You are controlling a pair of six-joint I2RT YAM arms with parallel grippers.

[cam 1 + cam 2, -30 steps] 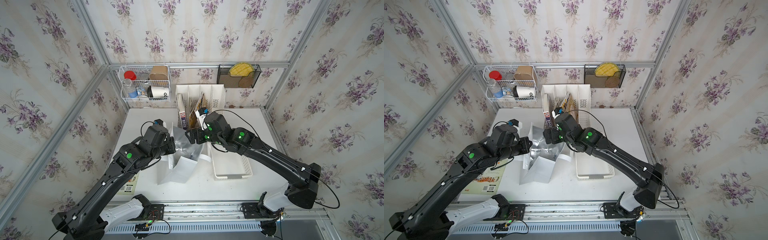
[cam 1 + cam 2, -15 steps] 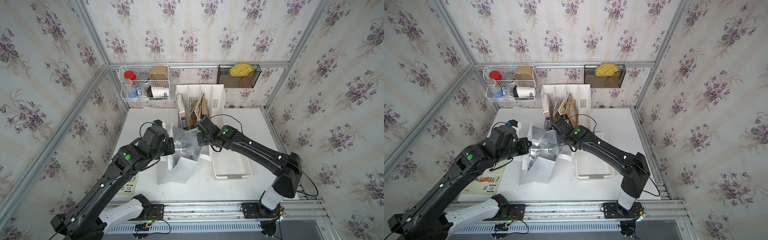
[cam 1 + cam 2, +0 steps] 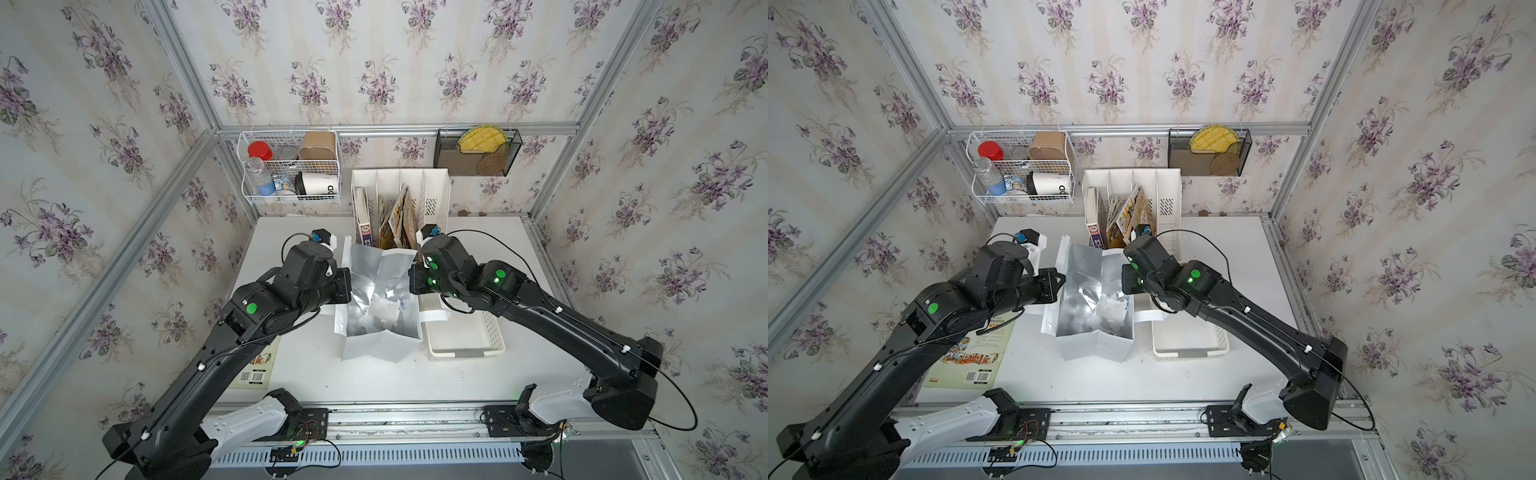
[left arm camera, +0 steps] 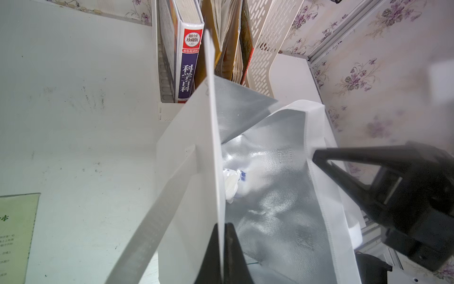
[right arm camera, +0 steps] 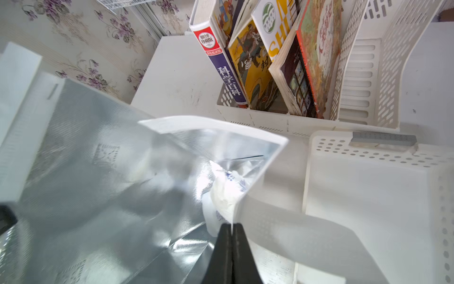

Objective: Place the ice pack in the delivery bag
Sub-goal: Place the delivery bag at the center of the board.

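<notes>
The ice pack [image 5: 224, 194] lies inside the delivery bag [image 3: 380, 347], low against the silver foil lining on the side nearer the right arm. It is a white, crumpled pouch with blue print. Whether it sits flat on the bottom is hard to tell through the glare.

The left gripper [image 4: 222, 231] is pinched shut on the bag's rim, the thin white wall caught between its jaws. The right gripper [image 5: 231, 227] is closed the same way on the opposite rim, beside a strap handle, so the mouth is held open between them.

The pack looks soft and floppy, probably slick-skinned and heavier than its wrinkles suggest. If it needs moving, a grip across its bunched middle would serve better than one on a corner. The bag is limp cloth that folds wherever it is not held. The white perforated basket [image 3: 465, 351] stands just beside it.
</notes>
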